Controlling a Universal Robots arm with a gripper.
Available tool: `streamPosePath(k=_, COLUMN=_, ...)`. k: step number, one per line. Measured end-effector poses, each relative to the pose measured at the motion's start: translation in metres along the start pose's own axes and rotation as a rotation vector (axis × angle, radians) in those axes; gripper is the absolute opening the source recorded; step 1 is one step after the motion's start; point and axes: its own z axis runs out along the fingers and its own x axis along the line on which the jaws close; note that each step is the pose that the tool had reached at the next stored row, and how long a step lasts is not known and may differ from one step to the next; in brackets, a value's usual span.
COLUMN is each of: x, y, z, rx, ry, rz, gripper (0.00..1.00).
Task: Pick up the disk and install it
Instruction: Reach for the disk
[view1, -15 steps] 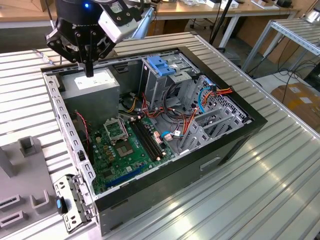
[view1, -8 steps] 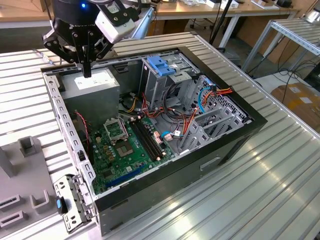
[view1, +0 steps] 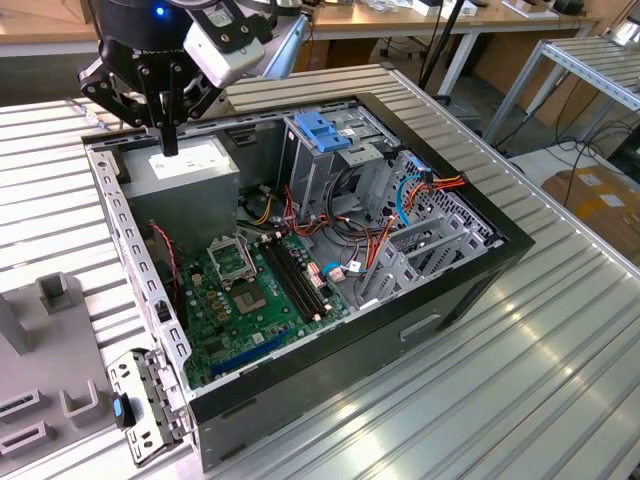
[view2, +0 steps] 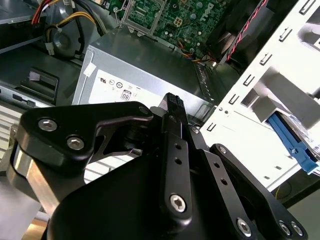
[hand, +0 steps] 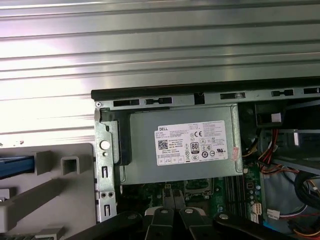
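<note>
Exterior view: open case (view1: 330, 372) sits mid-frame on the table (view1: 520, 400). Inside, power supply (view1: 195, 182) upper left, motherboard (view1: 250, 290) below it, drive cage (view1: 330, 150) to its right. Gripper (view1: 168, 145) hangs over the power supply.

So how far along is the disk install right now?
Done: the black computer case lies open. In hand: nothing; the black gripper hangs shut and empty over the grey power-supply box with a white sticker. Left: picking up the disk and installing it.
</note>
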Motion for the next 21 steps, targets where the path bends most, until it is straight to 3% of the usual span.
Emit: streamPosePath(k=21, x=0.0107, y=-0.0008, z=-0.0002, rx=0.0001, ry=0.0013, rz=0.000, gripper=0.11)
